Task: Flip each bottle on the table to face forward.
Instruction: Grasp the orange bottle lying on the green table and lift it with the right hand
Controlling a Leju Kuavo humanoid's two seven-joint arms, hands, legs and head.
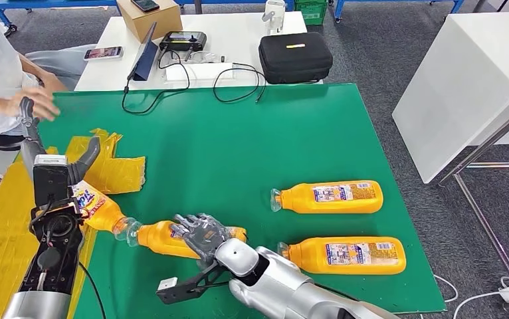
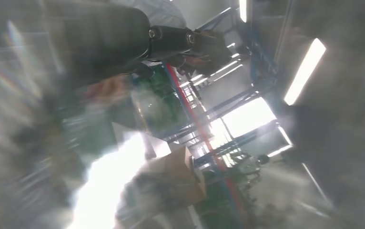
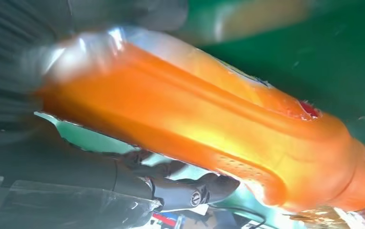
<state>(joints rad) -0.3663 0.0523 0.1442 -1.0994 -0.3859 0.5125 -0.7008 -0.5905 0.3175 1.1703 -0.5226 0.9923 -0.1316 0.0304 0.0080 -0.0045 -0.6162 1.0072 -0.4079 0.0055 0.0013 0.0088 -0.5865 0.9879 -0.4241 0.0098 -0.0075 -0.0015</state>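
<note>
Four orange bottles on the green table [image 1: 252, 133]. Right hand [image 1: 202, 234] wrapped over the bottle at 6 o'clock [image 1: 162, 238], fingers draped across its body, clear neck end pointing toward 9; same bottle [image 3: 209, 124] in the right wrist view, pressed close against the hand and blurred at the edges. Left hand [image 1: 56, 169] raised at 8 o'clock, open above a second bottle [image 1: 99, 207] tilted with its label partly showing and its clear neck aimed toward 4, almost touching the neck of the first (contact not clear from here). Left wrist view too smeared to read anything about that hand beyond dark fingers [image 2: 180, 40].

Two more bottles lying flat toward 4 o'clock: upper bottle [image 1: 331, 197] and lower bottle [image 1: 348, 255], both with printed labels up, necks pointing toward 9, well apart from either hand.

Crumpled yellow sheet [image 1: 115, 169] at 9 o'clock beside the left hand. White table [image 1: 238, 33] at 12 o'clock carrying a black case [image 1: 296, 57], a cardboard box [image 1: 147, 16], cables and a phone [image 1: 103, 52]. Person's hand [image 1: 36, 103] at 10 o'clock by the green table's edge.
</note>
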